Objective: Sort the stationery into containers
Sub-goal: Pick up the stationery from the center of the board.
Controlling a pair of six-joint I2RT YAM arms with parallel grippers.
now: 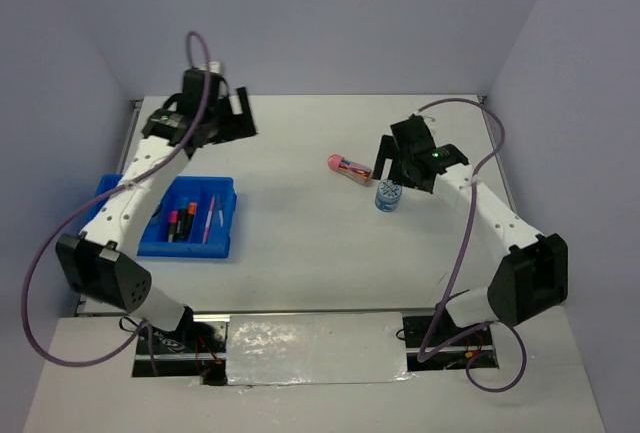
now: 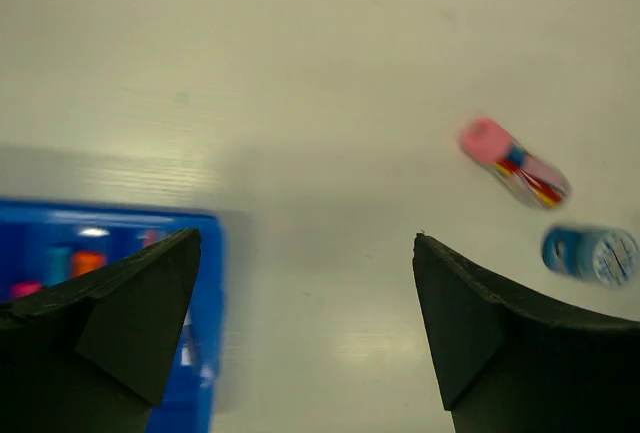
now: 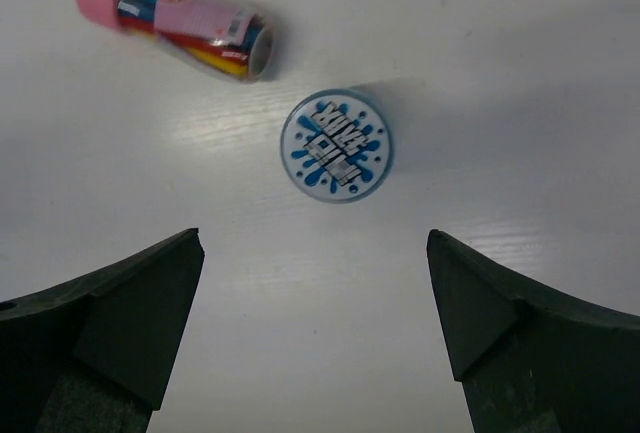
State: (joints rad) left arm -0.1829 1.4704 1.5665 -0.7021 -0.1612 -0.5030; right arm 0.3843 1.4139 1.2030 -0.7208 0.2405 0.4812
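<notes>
The blue tray (image 1: 190, 251) lies at the table's left, partly under my left arm. It holds black highlighters (image 1: 178, 223) and a thin pink pen (image 1: 209, 219). A pink capsule case (image 1: 348, 166) and a blue-white tub (image 1: 388, 195) lie loose on the table at centre right. My left gripper (image 1: 232, 118) hangs open and empty high beyond the tray; its wrist view shows the tray (image 2: 205, 283), the case (image 2: 515, 161) and the tub (image 2: 590, 253) past the gripper (image 2: 305, 238). My right gripper (image 1: 403, 168) is open just above the tub (image 3: 336, 145), with the case (image 3: 175, 18) to the tub's upper left; nothing is between the gripper's (image 3: 315, 238) fingers.
Grey walls close in the table on the left, back and right. The left arm's links (image 1: 130, 188) stretch over the tray's left compartment. A purple cable (image 1: 455, 253) hangs beside the right arm.
</notes>
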